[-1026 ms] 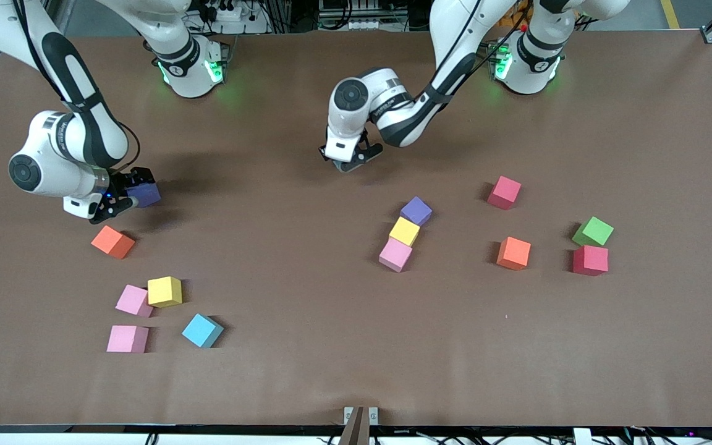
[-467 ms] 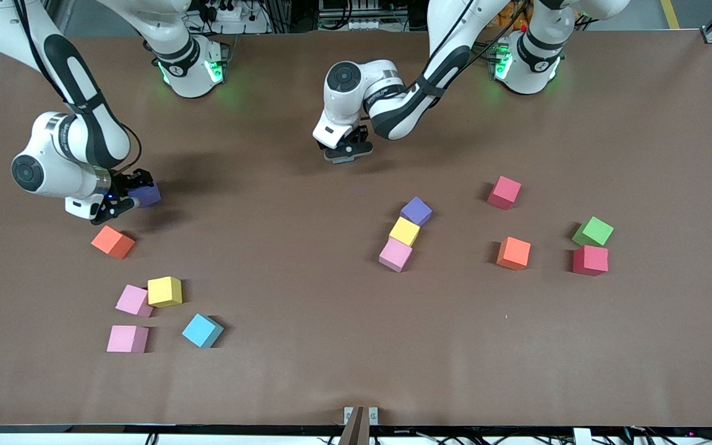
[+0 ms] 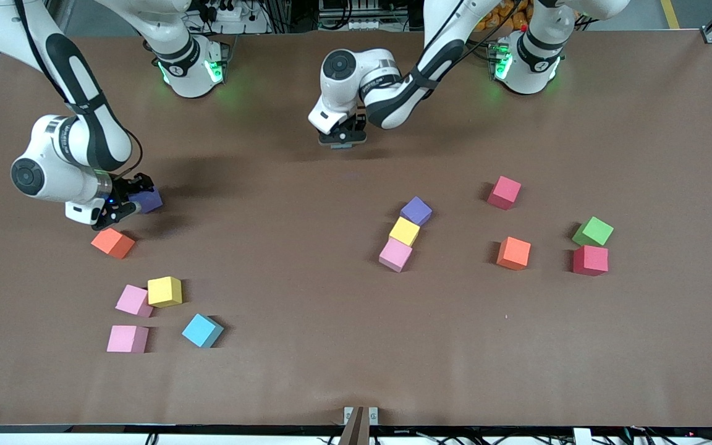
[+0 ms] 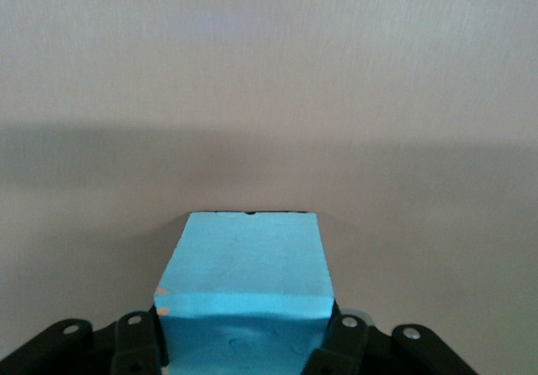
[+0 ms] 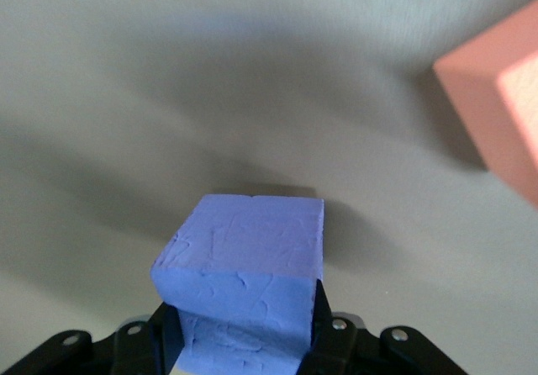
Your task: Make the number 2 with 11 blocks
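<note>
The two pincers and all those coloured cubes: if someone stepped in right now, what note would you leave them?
Left pincer: shut on a cyan cube, over bare table near the robots' bases.
Right pincer: shut on a purple cube at the right arm's end, by an orange cube.
Done: only a short line of three touching cubes, purple, yellow, pink, mid-table.
Left: nine more cubes to place. Loose ones: two pink, yellow, cyan and orange at the right arm's end; two rose-red, orange and green toward the left arm's end.
</note>
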Controlling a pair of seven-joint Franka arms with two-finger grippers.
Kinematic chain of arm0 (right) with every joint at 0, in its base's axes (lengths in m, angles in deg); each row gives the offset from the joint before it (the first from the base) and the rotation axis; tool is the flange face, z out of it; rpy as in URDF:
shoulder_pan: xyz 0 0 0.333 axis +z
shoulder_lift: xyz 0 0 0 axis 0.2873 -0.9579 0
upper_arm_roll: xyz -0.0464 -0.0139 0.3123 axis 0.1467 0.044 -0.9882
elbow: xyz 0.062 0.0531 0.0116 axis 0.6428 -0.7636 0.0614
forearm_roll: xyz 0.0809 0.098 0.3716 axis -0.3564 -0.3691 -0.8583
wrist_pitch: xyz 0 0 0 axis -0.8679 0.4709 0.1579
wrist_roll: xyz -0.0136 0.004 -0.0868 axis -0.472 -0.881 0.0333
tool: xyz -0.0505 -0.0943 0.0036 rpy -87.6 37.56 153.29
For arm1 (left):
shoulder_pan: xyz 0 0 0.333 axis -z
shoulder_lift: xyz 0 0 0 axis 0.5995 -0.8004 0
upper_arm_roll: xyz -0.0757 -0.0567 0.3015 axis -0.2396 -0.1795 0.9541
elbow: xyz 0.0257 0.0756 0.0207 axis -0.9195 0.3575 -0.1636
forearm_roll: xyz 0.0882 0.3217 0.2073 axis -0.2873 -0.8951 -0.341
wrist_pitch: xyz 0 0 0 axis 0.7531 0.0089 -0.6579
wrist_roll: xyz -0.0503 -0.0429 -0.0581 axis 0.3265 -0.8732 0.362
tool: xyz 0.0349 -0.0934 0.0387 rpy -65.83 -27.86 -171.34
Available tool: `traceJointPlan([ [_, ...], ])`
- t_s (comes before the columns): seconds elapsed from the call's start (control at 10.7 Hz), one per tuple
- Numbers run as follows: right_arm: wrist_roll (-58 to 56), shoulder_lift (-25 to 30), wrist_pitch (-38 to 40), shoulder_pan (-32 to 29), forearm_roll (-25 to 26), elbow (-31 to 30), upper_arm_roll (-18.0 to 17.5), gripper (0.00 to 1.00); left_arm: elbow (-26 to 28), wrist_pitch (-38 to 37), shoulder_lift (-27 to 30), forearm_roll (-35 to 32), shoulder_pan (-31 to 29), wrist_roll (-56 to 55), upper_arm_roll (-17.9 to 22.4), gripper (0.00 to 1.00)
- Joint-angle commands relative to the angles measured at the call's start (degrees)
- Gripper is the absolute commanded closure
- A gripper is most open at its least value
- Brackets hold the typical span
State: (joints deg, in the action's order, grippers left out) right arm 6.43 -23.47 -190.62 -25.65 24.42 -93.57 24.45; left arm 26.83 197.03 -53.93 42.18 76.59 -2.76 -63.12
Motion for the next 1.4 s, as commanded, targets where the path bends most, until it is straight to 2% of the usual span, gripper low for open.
traceJointPlan([
  [0.0, 0.50, 0.51, 4.65, 2.71, -3.04, 4.88, -0.10, 0.76, 1.61, -4.09, 1.09, -0.14, -0.21, -0.26, -1.48, 0.49],
  [0.09, 0.59, 0.77, 5.44, 3.68, -4.62, 5.68, -0.10, 0.76, 1.70, -4.36, 1.18, -0.05, -0.21, -0.17, -1.57, 0.49],
  [0.19, 0.59, 0.78, 5.80, 4.64, -7.51, 5.87, -0.19, 0.76, 1.70, -4.36, 1.18, -0.14, -0.12, -0.17, -1.66, 0.43],
  [0.28, 1.03, 0.78, 5.80, 6.22, -9.71, 5.87, -0.19, 0.76, 1.70, -4.36, 1.18, -0.05, -0.12, -0.35, -1.75, 0.15],
  [0.37, 2.94, 0.86, 5.80, 7.71, -10.17, 5.87, -0.27, 0.76, 1.70, -4.45, 1.35, -0.05, -0.12, -0.78, -1.66, 0.00],
  [0.56, 3.67, 0.86, 5.71, 9.83, -12.09, 6.22, -1.76, 0.75, 1.53, -4.63, 1.35, -0.14, -0.21, -0.70, -1.57, 0.00],
  [0.84, 4.55, 1.04, 5.28, 9.93, -13.95, 6.22, -8.07, 0.74, 1.35, -4.63, 4.68, -0.05, -1.52, -0.70, -1.66, 0.00],
  [1.21, 3.67, 1.48, 3.87, 9.84, -13.69, 6.22, -17.48, 0.75, 1.70, -5.24, 14.07, 4.78, -4.76, -0.87, -1.66, 0.00],
  [1.31, 1.75, 1.48, 3.78, 9.84, -13.08, 6.22, -20.02, 0.76, 1.53, -7.68, 16.27, 4.87, -6.43, -0.79, -1.66, 0.00],
])
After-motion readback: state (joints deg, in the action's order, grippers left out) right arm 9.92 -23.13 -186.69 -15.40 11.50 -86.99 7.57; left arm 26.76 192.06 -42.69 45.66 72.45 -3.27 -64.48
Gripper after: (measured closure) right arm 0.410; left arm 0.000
